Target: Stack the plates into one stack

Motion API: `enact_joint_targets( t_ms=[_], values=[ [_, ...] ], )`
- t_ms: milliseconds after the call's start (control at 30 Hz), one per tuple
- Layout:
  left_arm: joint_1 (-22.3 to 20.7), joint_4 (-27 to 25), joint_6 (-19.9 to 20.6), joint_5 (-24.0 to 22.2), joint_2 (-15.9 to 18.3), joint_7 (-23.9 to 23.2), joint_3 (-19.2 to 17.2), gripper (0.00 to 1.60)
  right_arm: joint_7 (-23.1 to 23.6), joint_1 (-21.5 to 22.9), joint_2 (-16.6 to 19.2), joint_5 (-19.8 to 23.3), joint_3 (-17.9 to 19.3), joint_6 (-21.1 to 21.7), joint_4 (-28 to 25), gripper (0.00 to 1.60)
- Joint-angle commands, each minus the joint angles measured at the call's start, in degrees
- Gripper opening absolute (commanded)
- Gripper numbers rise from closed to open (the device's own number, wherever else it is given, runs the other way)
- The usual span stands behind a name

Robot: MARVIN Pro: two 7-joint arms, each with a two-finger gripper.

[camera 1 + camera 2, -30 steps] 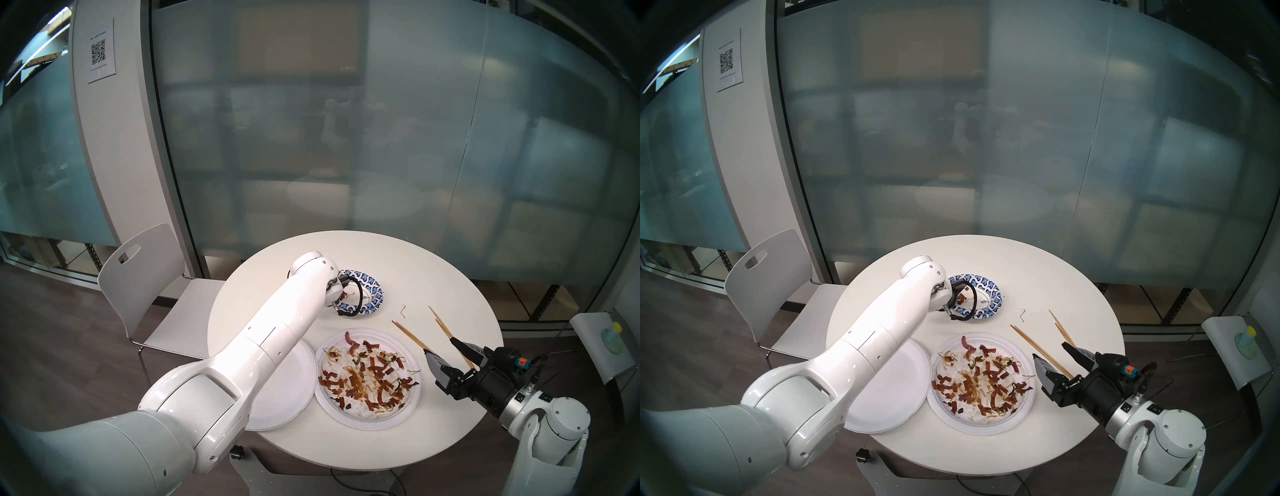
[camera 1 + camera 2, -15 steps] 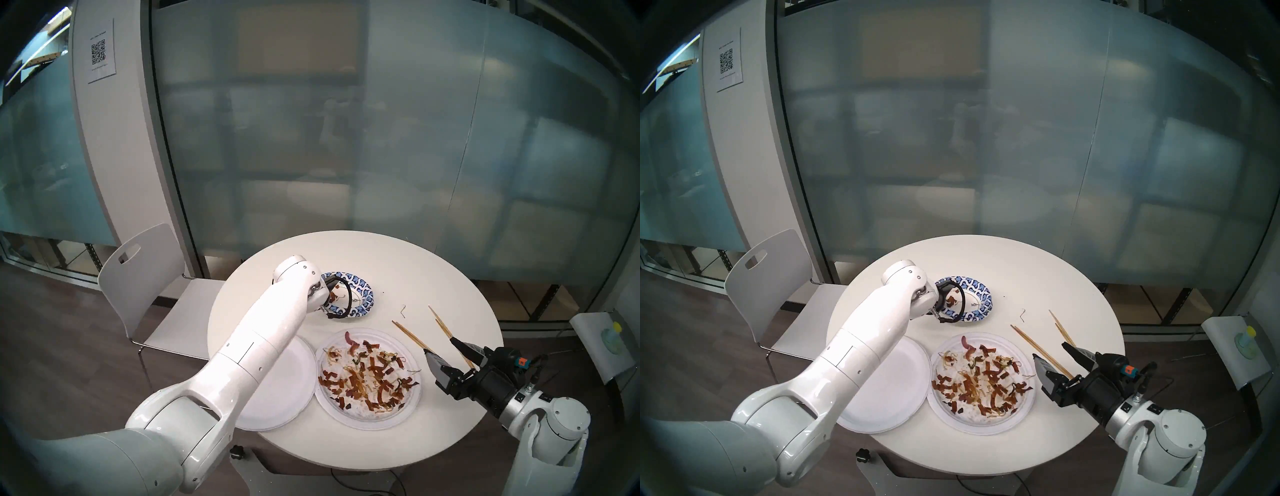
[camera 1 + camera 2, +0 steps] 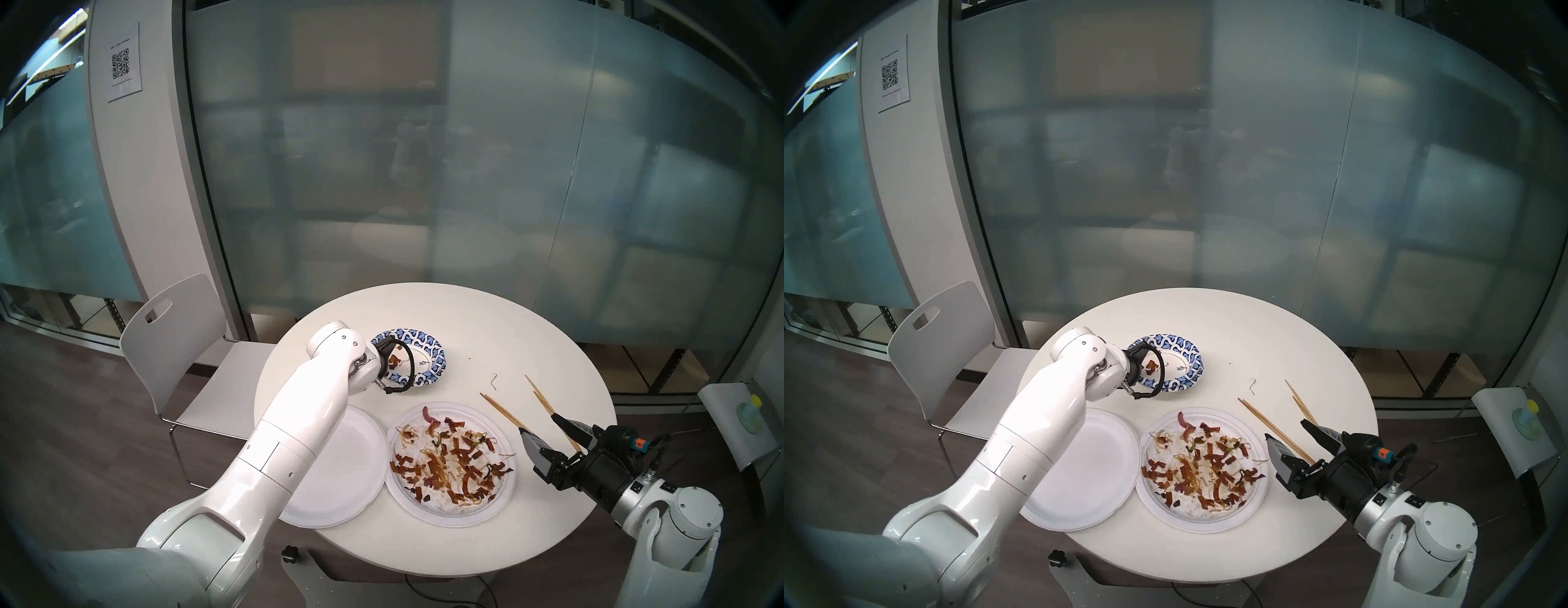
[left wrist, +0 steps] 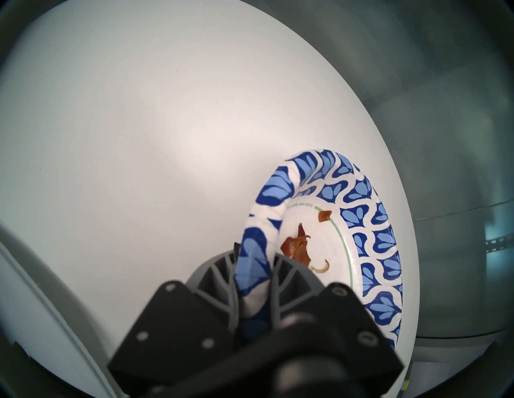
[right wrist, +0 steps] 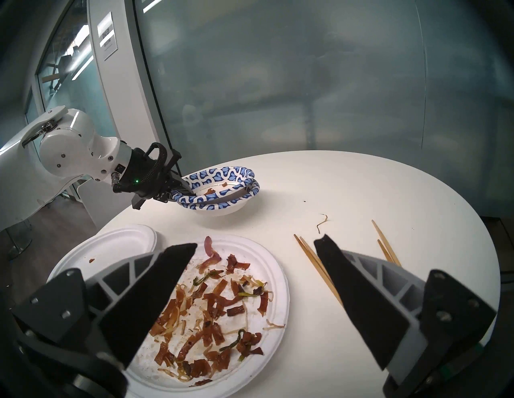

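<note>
While left gripper [image 4: 254, 266] pinches blue-patterned bowls [image 3: 428, 346], right gripper [image 5: 256, 247] gapes over round white table [image 3: 488, 322].

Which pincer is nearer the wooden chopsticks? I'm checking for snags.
Right. The right pincer hangs open directly over the wooden chopsticks; the left pincer grips the blue-patterned paper bowls across the round white table.

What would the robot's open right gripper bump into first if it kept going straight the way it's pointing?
Probably the chopsticks: the right gripper points across the table, and that pair lies just beyond its fingertips. Height is unclear, so it might pass above them.
</note>
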Motion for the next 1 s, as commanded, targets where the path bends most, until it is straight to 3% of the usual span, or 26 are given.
enact_joint_targets(
  t_ms=[0, 433, 733, 967],
  values=[
    [1.3, -6.9, 0.2, -0.5, 2.6, 0.3, -2.0, 0.0, 0.0, 0.3, 0.1, 0.3, -0.1, -0.1, -0.9, 1.6],
    [7.6, -16.6, 2.3, -2.9, 7.8, 2.5, -5.3, 0.0, 0.0, 0.2, 0.1, 0.0, -0.2, -0.3, -0.9, 1.6],
    [11.3, -22.8, 3.0, -4.5, 9.6, 3.8, -7.2, 0.0, 3.6, 0.4, 2.3, -1.6, -5.6, 0.9, -1.7, 1.6],
    [14.0, -27.1, 3.0, -5.6, 11.0, 4.6, -9.3, 0.0, 3.7, -0.2, 2.1, -4.0, -8.5, 3.6, -2.1, 1.6]
  ],
)
